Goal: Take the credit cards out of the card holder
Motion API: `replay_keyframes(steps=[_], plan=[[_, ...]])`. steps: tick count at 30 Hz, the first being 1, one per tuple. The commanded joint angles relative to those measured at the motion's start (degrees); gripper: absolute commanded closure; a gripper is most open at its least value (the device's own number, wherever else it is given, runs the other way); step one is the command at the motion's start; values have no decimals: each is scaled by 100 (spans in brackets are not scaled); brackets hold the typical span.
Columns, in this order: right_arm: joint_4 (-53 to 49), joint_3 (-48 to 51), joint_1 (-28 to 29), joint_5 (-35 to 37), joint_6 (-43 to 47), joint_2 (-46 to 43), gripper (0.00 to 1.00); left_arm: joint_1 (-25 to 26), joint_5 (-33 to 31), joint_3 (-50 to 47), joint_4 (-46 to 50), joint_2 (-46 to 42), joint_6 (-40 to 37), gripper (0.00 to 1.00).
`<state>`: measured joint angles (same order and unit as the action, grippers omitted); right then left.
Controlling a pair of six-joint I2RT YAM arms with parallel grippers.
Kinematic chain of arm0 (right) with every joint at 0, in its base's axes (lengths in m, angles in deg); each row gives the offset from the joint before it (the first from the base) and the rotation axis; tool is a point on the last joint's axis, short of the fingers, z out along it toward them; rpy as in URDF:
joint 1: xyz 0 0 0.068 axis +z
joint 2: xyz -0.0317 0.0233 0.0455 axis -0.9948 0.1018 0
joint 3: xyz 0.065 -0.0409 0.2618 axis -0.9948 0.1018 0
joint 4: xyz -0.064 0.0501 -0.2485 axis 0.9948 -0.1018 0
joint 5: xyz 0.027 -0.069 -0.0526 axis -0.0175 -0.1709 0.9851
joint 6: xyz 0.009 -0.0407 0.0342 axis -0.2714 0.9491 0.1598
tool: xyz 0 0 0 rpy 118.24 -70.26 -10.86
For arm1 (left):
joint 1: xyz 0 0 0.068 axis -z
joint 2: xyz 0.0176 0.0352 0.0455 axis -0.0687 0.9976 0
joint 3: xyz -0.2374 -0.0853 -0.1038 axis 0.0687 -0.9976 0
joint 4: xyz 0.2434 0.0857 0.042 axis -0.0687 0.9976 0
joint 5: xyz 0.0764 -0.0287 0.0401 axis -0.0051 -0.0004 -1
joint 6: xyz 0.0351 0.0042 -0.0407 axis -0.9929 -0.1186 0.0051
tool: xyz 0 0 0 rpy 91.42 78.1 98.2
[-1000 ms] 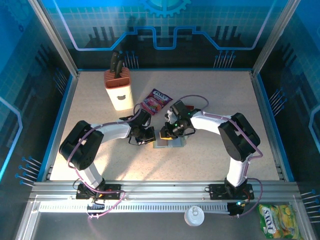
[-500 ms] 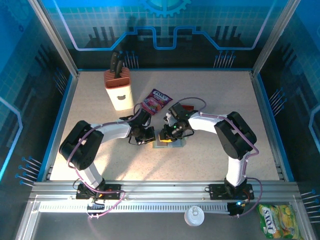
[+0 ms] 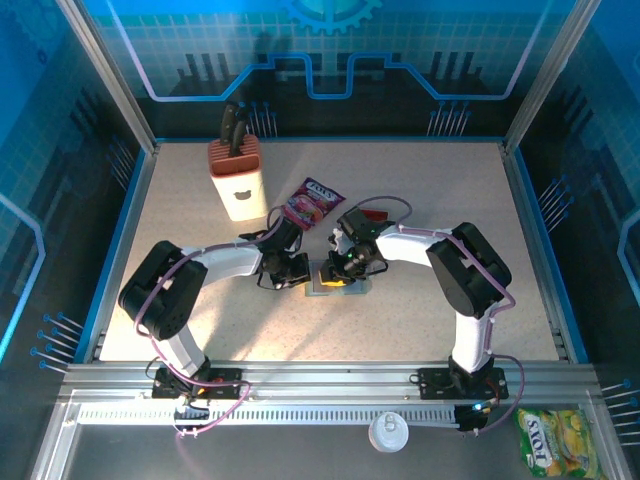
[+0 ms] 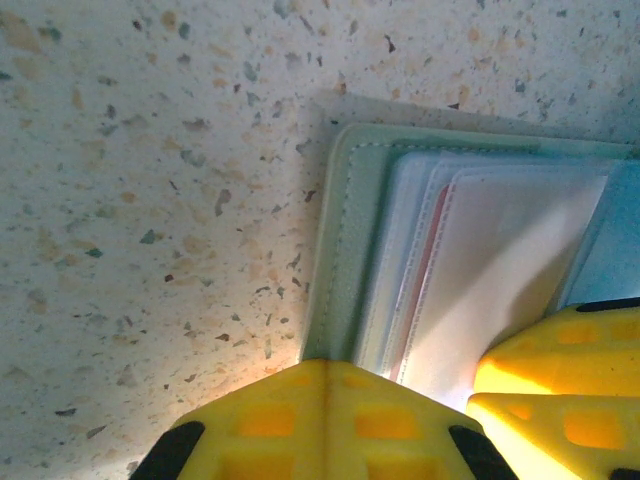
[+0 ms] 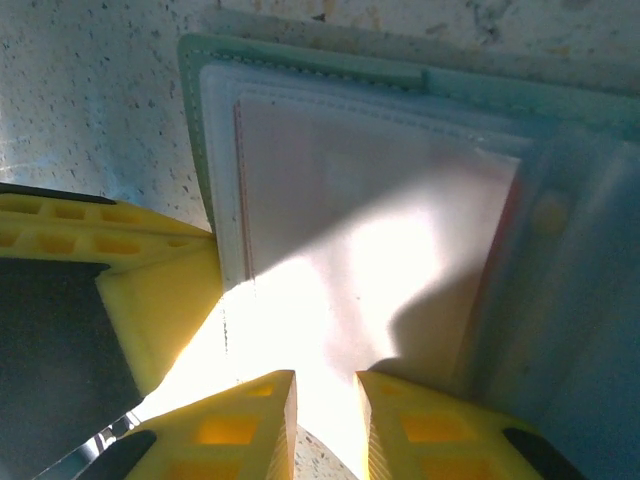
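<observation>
The grey-green card holder [image 3: 338, 284] lies open on the table between both grippers. My left gripper [image 4: 325, 372] is shut, its joined tips pressing on the holder's left green border [image 4: 345, 250]. A red card edge [image 4: 424, 270] shows inside a clear sleeve. My right gripper [image 5: 327, 415] hovers low over the pale inner panel [image 5: 370, 220], its fingers a narrow gap apart with nothing visibly pinched. The left gripper's yellow finger [image 5: 150, 290] touches the holder's edge there. A small red flat piece [image 3: 372, 213] lies behind the right arm, partly hidden. Blue and yellow-orange cards are not clearly visible.
A pink-purple snack packet [image 3: 312, 202] lies just behind the grippers. A cream knife block [image 3: 236, 178] stands at the back left. A yellow packet [image 3: 558, 440] and a white lid [image 3: 388, 432] sit off the table at the front.
The right wrist has shifted slightly left and lower over the card holder. The left arm has barely moved.
</observation>
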<state>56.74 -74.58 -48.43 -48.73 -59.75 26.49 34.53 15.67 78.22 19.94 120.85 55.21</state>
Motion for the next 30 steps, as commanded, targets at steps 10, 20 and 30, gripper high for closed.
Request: replay_keyframes(steps=[10,20,30], plan=[[-228,264,-88,279,97,-222,76,-38,-155,128,301,101,-150,100],[74,492,-250,77,114,-274,76,-39,-142,212,379,3,-158,100],[692,821,-378,-259,-91,-286,76,-38,169,406,356,-338,-59,98]])
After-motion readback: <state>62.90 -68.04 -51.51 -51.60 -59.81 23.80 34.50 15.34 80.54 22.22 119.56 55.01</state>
